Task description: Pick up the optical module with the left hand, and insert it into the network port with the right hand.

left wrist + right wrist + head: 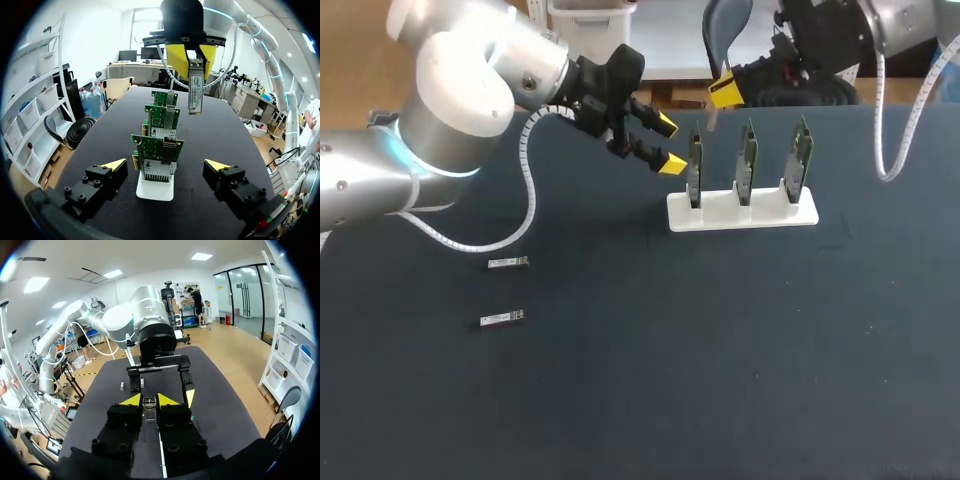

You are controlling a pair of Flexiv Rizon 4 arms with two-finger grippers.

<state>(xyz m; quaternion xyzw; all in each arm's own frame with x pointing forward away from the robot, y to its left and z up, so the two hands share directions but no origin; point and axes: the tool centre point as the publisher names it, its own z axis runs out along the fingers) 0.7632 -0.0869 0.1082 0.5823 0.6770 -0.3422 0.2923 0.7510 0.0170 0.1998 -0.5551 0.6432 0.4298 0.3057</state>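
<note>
- A dark cloth-covered table (640,400) carries everything. Two spare silver modules lie on it, one (507,263) beside the other (502,319), both well apart from either gripper.
- The black, yellow-tipped left gripper (670,144) hangs empty with its fingers spread wide, just beside one end of the rack.
- A white plastic rack (742,212) stands under the right gripper and holds three upright green circuit boards (747,160) in a row.
- The right gripper (150,400) is clenched on the slim silver optical module (196,92). The module hangs upright above the boards and touches none of them.
- Insertion appears to be the step in hand. The network port's opening cannot be made out clearly. The module likely needs squaring to the chosen board before a slow, straight push. A tilted entry could jam it or tip the rack.
</note>
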